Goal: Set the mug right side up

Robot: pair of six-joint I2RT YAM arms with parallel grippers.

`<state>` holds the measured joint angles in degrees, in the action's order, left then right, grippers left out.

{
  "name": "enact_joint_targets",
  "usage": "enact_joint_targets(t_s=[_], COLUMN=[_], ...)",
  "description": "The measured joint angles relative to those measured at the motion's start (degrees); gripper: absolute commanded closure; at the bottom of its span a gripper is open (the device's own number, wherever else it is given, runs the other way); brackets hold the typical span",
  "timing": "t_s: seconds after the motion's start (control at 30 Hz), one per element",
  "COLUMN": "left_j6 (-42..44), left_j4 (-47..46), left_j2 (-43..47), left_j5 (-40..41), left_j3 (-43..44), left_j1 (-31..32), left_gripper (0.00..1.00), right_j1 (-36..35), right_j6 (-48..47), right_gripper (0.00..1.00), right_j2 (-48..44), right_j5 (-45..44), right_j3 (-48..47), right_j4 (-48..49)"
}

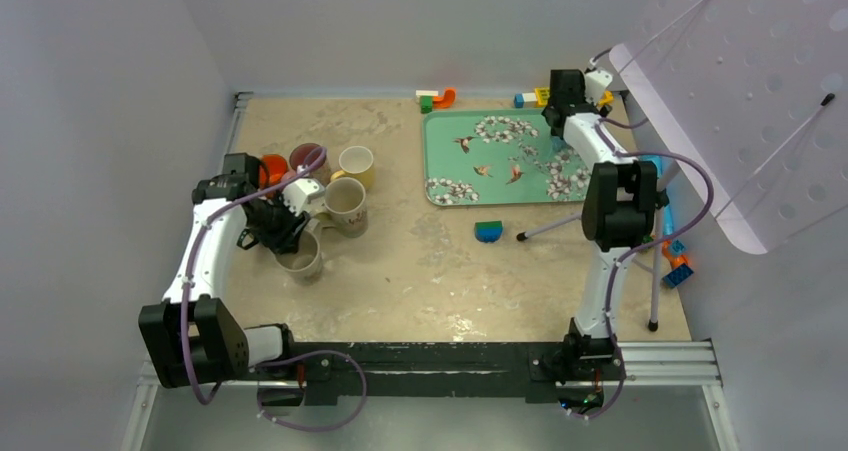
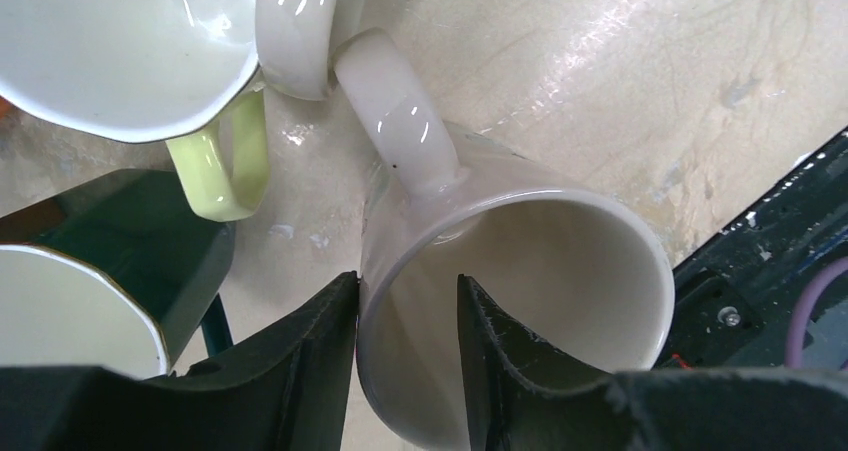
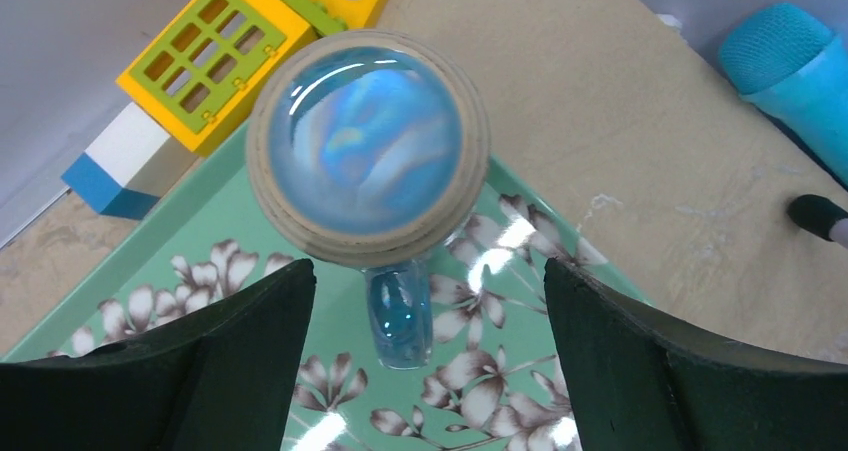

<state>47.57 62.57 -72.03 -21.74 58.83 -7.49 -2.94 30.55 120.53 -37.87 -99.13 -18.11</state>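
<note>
A cream mug [image 2: 540, 271] stands with its mouth up on the table at the left [image 1: 302, 259]. My left gripper [image 2: 408, 283] straddles its rim, one finger against the outer wall and the other inside with a gap to the wall, so it is open. A blue mug [image 3: 367, 146] sits upside down on the green floral tray [image 3: 120, 301], base up, its handle [image 3: 398, 316] pointing toward me. My right gripper [image 3: 430, 271] hovers wide open over that handle, touching nothing. In the top view the right gripper [image 1: 560, 116] covers the blue mug at the tray's far right corner.
Several other mugs crowd behind the cream one: a white one [image 1: 345, 203], a yellow one [image 1: 357, 161], a red one [image 1: 305, 156]. Toy blocks [image 1: 437, 98] lie behind the tray [image 1: 450, 161]. A blue-green block [image 1: 488, 231] and a stand's leg [image 1: 545, 229] lie mid-table.
</note>
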Motion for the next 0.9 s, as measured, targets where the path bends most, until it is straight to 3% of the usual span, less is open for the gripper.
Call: enact_joint_targets(t_s=[0.17,0.43,0.7,0.9], left_j6=[0.11,-0.15,-2.03,-3.06], left_j4=[3.23,8.28,16.85,20.06], left_j2=[0.15,1.09,1.57,4.33], left_j5=[-1.31,-3.41,-9.53,-12.63], left_j3=[1.68,7.76,18.43,20.31], left_j1=[0.0,0.0,0.0,0.0], left_gripper=[0.54,0.51,0.48,0.46], right_j1=[0.5,0.94,1.09,1.16], right_j6=[0.04,-0.11,-0.7,-0.74], right_gripper=[0.22,0.33,0.34,0.35], right_j2=[3.89,4.44,8.15,8.66], right_j5=[3.3,6.21,8.04,8.94], right_j3=[-5.2,-3.72,-10.97,-11.43], right_j4=[-1.86,-3.34,-7.06,-8.52])
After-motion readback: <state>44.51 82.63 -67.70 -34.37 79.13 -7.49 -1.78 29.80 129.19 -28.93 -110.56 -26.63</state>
